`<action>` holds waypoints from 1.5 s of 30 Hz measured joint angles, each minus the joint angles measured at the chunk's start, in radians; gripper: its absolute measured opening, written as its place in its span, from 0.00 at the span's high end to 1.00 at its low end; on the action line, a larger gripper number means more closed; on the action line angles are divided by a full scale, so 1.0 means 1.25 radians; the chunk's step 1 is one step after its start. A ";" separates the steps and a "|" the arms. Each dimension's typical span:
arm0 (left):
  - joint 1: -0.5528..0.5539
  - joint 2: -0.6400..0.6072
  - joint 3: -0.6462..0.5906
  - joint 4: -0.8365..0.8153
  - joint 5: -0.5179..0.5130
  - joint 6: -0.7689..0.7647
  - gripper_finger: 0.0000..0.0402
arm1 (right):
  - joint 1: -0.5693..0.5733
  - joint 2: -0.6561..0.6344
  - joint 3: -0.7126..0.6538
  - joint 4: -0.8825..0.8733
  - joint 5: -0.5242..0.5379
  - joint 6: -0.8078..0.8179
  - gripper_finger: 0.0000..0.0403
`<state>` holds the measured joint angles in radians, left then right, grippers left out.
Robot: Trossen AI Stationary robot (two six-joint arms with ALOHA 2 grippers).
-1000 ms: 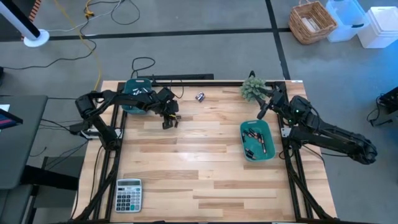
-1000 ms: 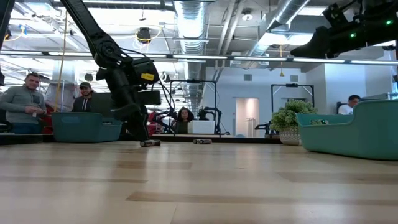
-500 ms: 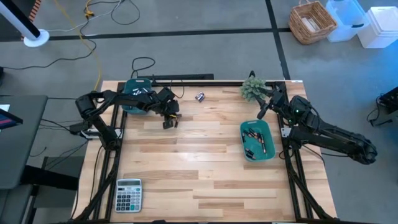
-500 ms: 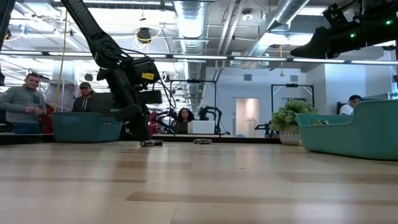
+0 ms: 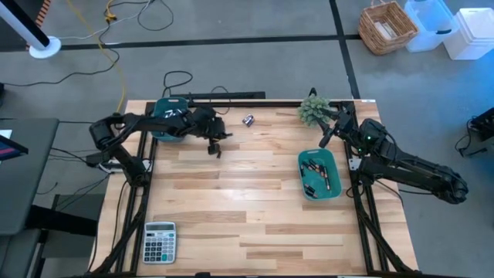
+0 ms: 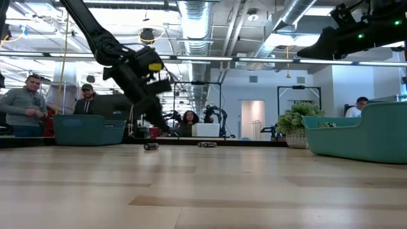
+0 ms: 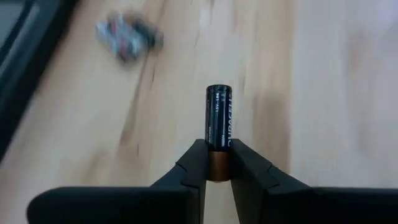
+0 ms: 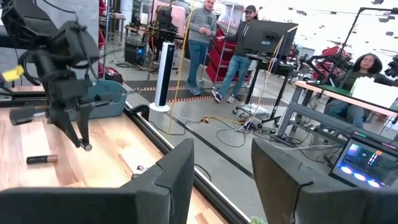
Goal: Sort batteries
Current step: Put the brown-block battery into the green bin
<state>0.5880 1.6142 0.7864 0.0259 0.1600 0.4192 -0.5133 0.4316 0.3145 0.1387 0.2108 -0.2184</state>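
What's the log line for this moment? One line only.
left hand: shut on battery, above table | right hand: open, waiting near plant

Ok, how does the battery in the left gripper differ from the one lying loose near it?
The held battery is clamped by its copper end in the left gripper; the loose battery is untouched. The held one hangs above the table; the loose one lies flat on it. Both are dark with a copper end.
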 joint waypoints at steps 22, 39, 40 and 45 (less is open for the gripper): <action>-0.201 0.044 0.004 0.521 0.063 -0.240 0.90 | 0.000 0.000 0.000 0.021 0.000 -0.002 0.58; -0.271 0.391 0.363 0.555 0.132 -0.270 0.90 | 0.001 -0.001 0.000 0.034 0.000 -0.018 0.58; -0.275 0.414 0.388 0.552 0.148 -0.274 0.90 | 0.001 -0.001 0.000 0.039 0.000 -0.019 0.58; -0.293 0.512 0.529 0.528 0.186 -0.291 0.90 | 0.001 -0.001 0.000 0.054 0.000 -0.033 0.58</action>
<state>0.2212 2.2547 1.4476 0.6855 0.3929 0.0553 -0.5121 0.4305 0.3145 0.2058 0.2104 -0.2600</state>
